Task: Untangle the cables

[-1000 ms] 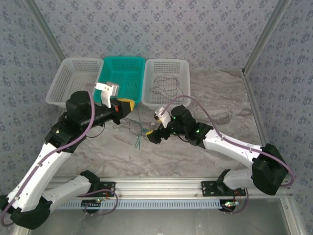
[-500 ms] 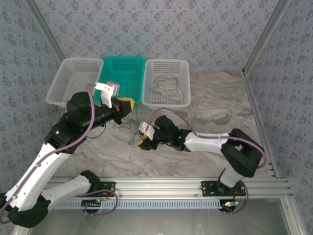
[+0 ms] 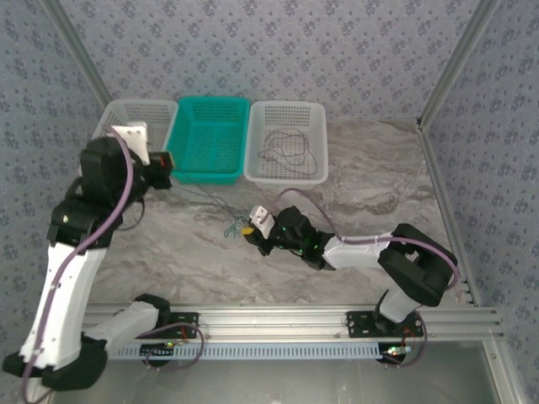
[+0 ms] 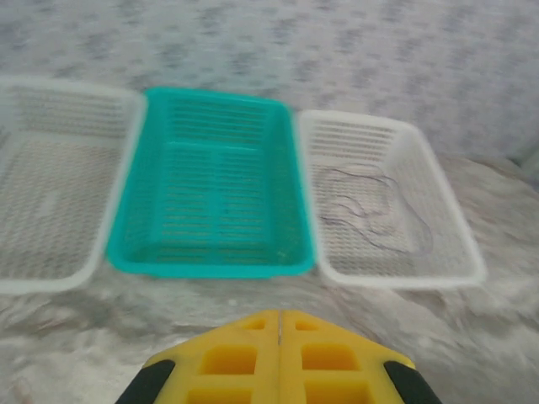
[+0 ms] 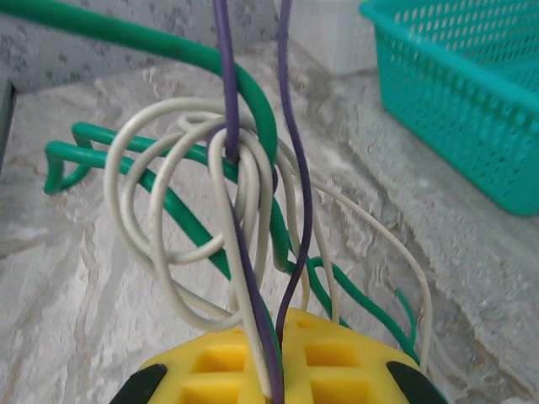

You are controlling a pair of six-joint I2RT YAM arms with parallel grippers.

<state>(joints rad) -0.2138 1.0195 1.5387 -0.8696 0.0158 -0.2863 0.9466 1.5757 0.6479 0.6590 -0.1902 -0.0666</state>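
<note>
Clamping noted at right gripper (image 5: 282,362): fingers clenched on tangled cables (image 5: 227,210) (green, white, purple strands) low over marble table (image 3: 379,194), near teal basket (image 3: 206,139). Left gripper (image 4: 280,353) pressed closed; held strand stretched to the tangle. Dark cable (image 3: 285,151) laid in right white basket (image 3: 286,179).

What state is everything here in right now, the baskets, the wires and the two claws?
Left gripper: shut, apparently holding a thin strand stretched from the tangle.
Right gripper: shut on the tangled cables.
Tangled cables: still knotted, green, white and purple looped together.
Teal basket: empty.
Left white basket: empty.
Right white basket: holds a loose dark cable.
</note>
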